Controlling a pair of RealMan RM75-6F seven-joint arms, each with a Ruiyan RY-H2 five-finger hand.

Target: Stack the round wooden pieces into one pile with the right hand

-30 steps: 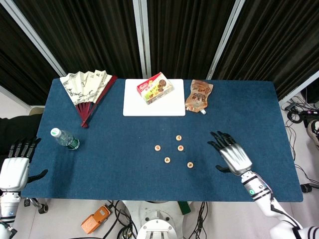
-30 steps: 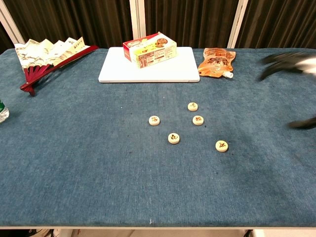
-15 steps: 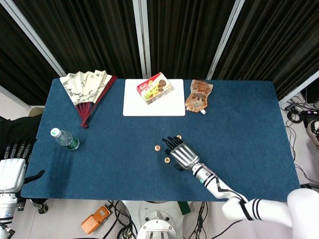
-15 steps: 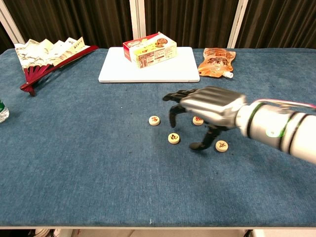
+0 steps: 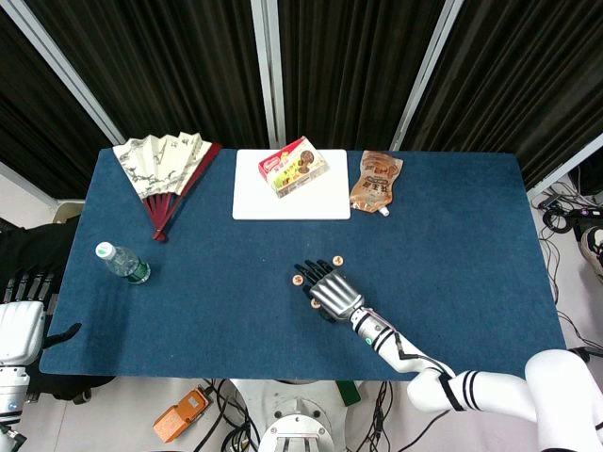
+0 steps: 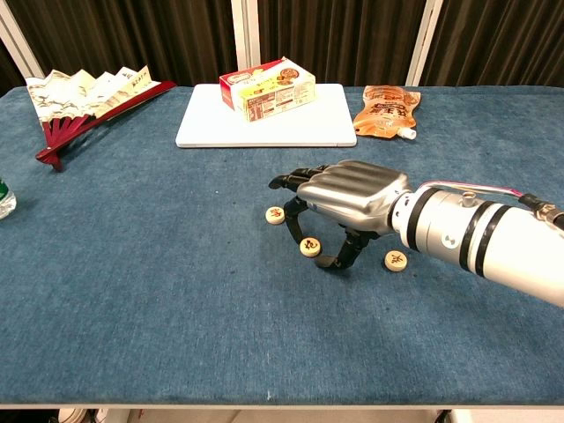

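Observation:
Small round wooden pieces with red marks lie on the blue table (image 6: 141, 291). In the chest view, one piece (image 6: 275, 214) sits just under my right hand's fingertips, a second piece (image 6: 309, 246) lies below the palm beside the thumb, and a third piece (image 6: 395, 260) lies to the right of the thumb. My right hand (image 6: 345, 199) is down among the pieces with its fingers spread, holding nothing, and hides the other pieces. The head view shows the right hand (image 5: 328, 287) between one piece (image 5: 297, 280) and another piece (image 5: 337, 260). My left hand (image 5: 21, 322) hangs open off the table's left edge.
At the back lie a folding fan (image 5: 165, 168), a white board (image 5: 325, 200) bearing a snack box (image 5: 294, 167), and an orange pouch (image 5: 375, 182). A plastic bottle (image 5: 122, 264) lies near the left edge.
My right hand swept in from the right side of the table to above the pieces, then shifted a little further left and lower. The pieces have not moved.

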